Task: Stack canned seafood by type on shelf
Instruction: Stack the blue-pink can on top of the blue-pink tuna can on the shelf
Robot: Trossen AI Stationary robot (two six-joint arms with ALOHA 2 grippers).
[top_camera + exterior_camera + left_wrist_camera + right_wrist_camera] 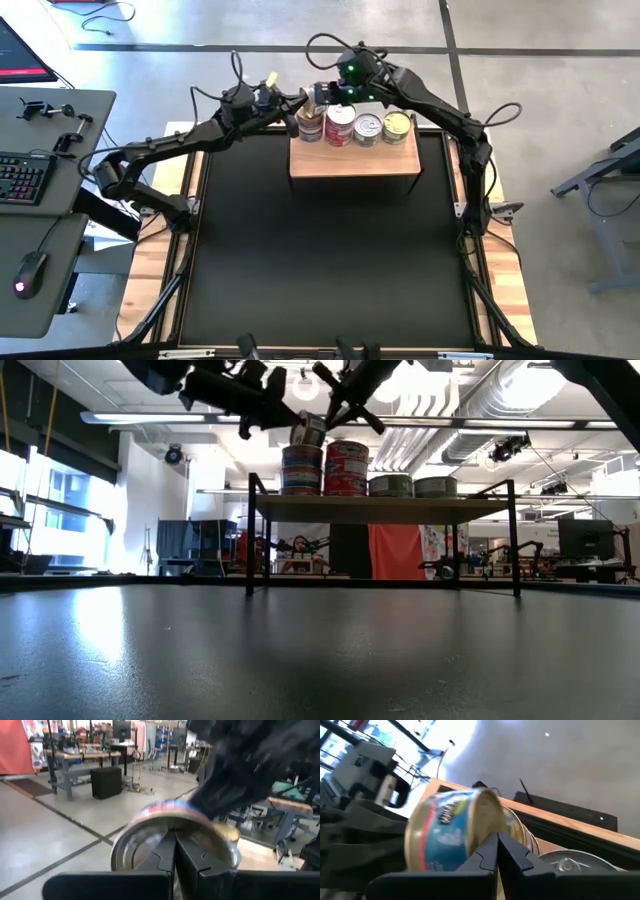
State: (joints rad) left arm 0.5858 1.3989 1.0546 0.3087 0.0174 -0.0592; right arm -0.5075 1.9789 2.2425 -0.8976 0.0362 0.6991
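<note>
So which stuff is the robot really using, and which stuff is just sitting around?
Part of the job:
- the stacked cans and the flat cans on the shelf
- the tilted can above the left-hand stack
- the left gripper and right gripper, both shut, up by that can

Just lying about:
- the keyboard
- the mouse
- the side desk

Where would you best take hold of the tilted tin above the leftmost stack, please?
By its rim, from above. The tilted tin sits askew over the leftmost stack on the shelf, with both shut claws, left and right, crowding it from either side. Its flat round shape leaves only the rim edges to pinch; the neighbouring stack probably blocks a side approach.
</note>
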